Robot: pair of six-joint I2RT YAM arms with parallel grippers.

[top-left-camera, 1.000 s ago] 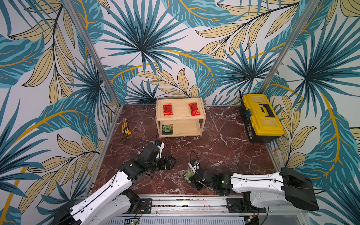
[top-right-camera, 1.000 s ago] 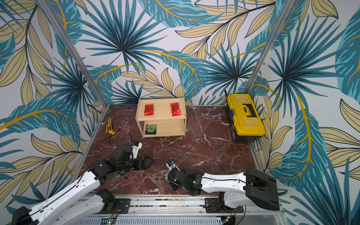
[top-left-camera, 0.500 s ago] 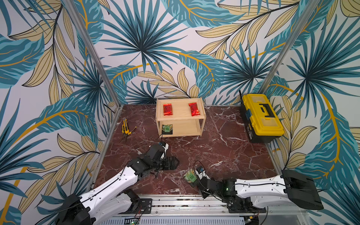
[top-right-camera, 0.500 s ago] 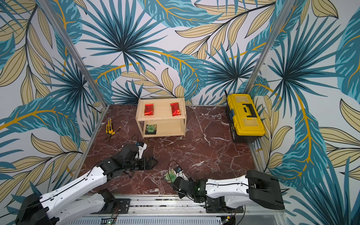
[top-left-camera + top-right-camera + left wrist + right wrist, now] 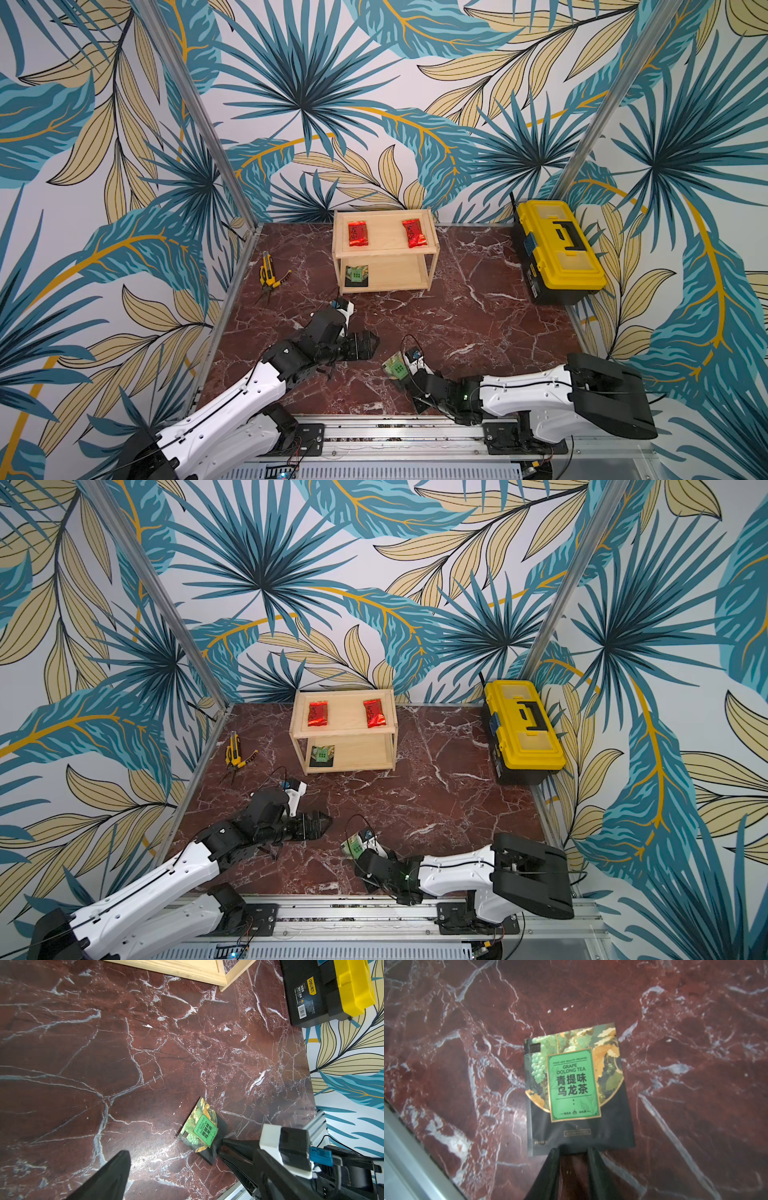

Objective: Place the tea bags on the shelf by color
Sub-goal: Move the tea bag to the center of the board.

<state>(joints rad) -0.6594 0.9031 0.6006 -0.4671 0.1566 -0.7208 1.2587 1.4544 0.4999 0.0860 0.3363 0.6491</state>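
The pale wooden shelf stands at the back. Two red tea bags lie on its top tier, and a green one lies on the lower tier at the left. Near the front rail, my right gripper is shut on the dark bottom edge of another green tea bag, which hides the fingertips; both top views show this bag. My left gripper hovers open and holds nothing, just left of that bag. Both of its fingers show in the left wrist view.
A yellow-and-black toolbox sits at the back right against the wall. A yellow utility knife and pliers lie at the left edge. The aluminium rail borders the front. Patterned walls close in three sides of the marble floor.
My right jaws have narrowed onto the green bag's edge while the right arm moved to the left. My left gripper has shifted a little to the right and opened slightly wider.
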